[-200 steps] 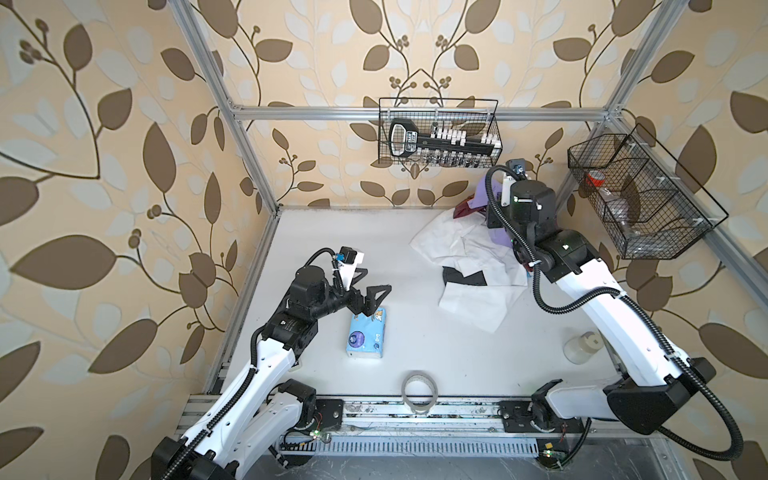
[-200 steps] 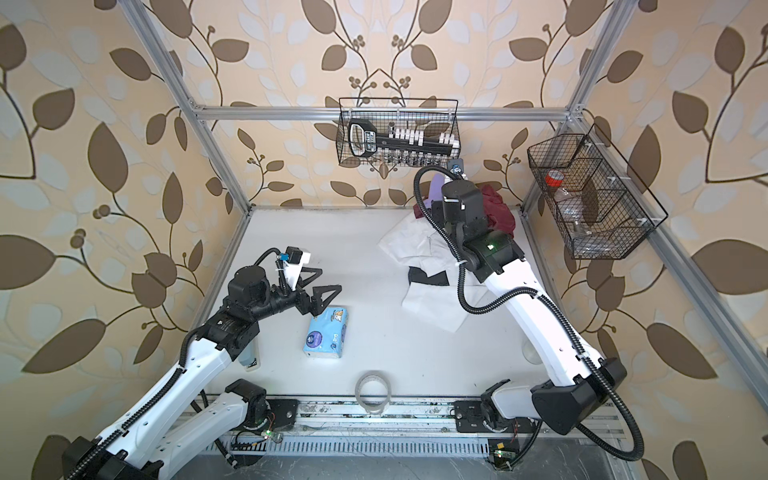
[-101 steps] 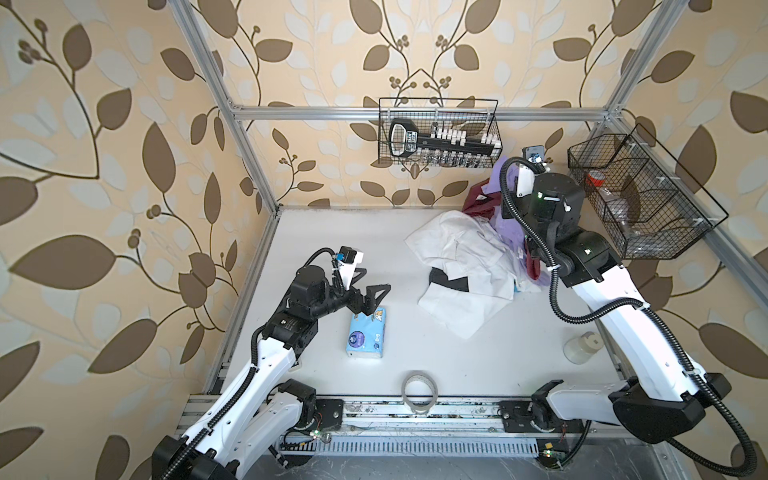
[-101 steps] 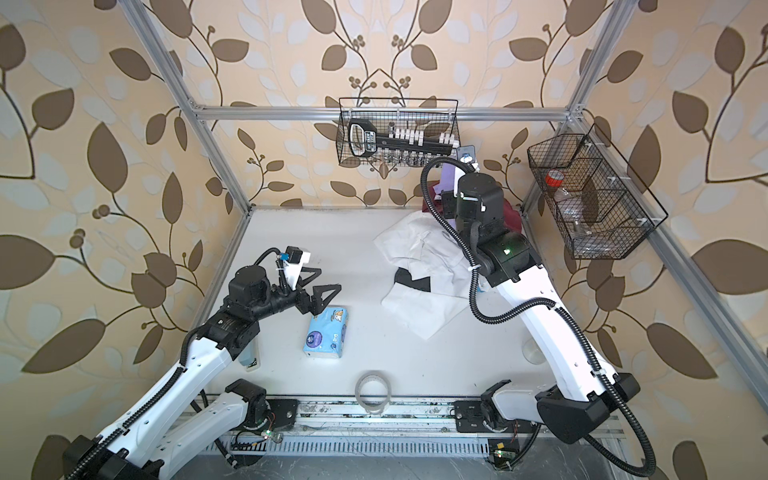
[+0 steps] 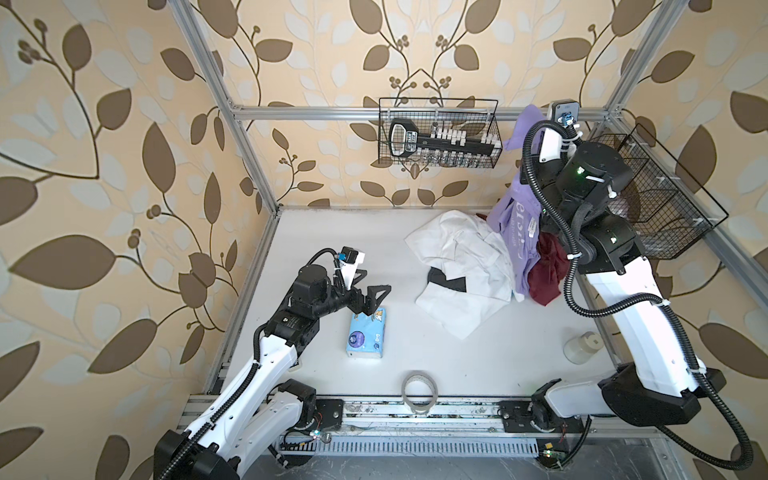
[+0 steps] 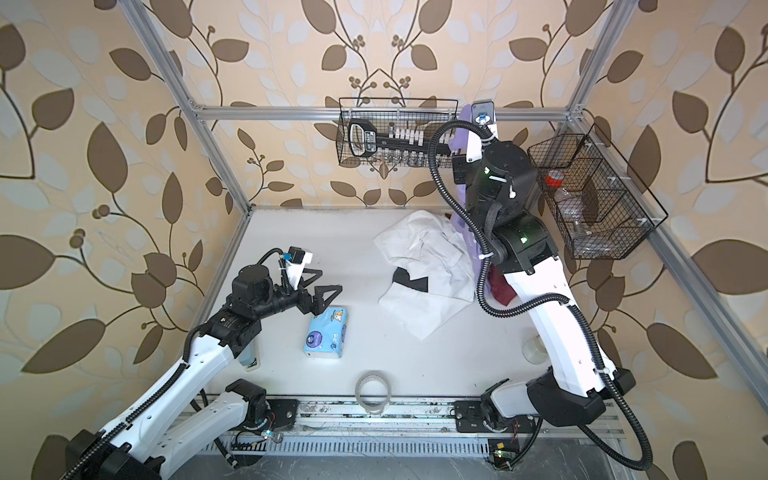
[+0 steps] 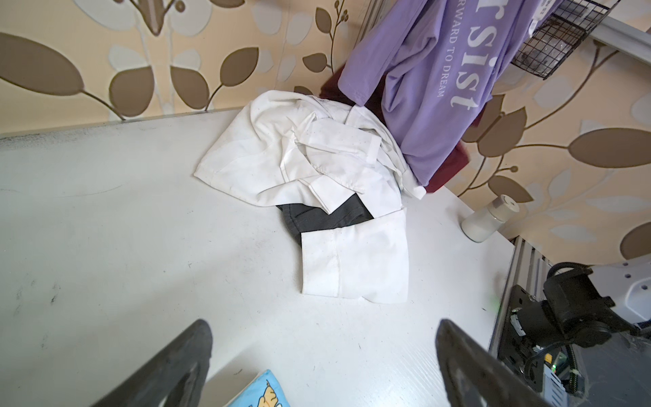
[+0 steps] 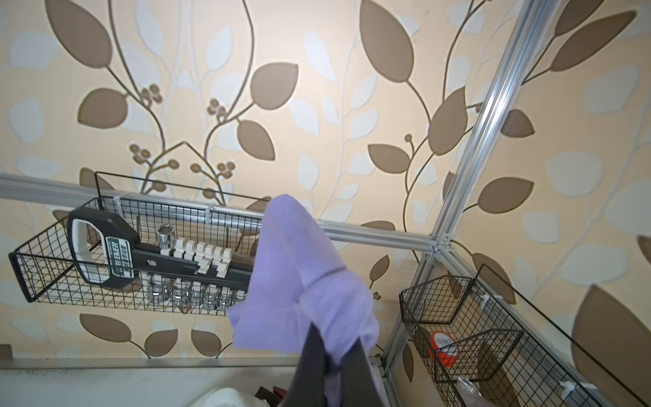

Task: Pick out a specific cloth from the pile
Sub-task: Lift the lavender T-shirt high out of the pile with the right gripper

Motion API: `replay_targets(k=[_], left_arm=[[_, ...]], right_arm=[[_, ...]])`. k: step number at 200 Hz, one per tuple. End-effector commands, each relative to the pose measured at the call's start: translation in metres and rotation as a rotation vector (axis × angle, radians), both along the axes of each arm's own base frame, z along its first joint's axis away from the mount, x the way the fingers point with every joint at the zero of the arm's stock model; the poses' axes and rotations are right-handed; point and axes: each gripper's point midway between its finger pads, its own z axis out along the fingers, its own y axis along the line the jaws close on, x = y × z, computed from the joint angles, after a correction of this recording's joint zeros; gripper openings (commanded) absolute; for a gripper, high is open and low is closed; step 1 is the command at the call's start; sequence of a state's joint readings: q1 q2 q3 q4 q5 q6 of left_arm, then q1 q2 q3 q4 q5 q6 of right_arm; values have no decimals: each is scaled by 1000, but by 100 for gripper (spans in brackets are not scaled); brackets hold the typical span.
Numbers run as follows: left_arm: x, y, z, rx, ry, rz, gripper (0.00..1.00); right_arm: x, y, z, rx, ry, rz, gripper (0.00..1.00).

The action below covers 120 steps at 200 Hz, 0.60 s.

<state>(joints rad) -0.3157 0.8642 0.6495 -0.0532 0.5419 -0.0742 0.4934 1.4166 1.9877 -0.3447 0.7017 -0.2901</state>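
While hanging, cloth (image 7: pixel 422 116) maybe touches pile (image 7: pixel 281 158).

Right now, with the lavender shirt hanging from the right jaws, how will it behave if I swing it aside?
Floppy: the shirt hangs in long folds, so it will likely sway and trail. Probably light: a small pinch of fabric carries it. Its hem hangs by the maroon cloth and may drag it.

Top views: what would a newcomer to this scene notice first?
The lavender cloth strikes first: it hangs high at the back right corner, pinched in the shut right gripper. Below it on the table lie the white garment and the maroon cloth. The left gripper hovers open near a blue tissue pack.
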Motion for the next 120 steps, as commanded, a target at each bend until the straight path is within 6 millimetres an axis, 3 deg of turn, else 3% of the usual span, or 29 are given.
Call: replay_targets(k=[1,39,74,96,120], left_arm=[[-1,-4,18,1,-64,-21,99],[-1,-2,18,4,-67,-10,99],[1,4,23,3,-89,32,99],[2,12,27,2,-117,83,99],[3,22,33,-8,-153,150,99]], right_arm=[[-15,-1,36,16,-107,4,0],[-30,19,65,22,-186,74,0],[-49,58,91,40,-262,221,0],[-63,98,99,41,-293,352,0],[-71,148,96,-11,-303,502,0]])
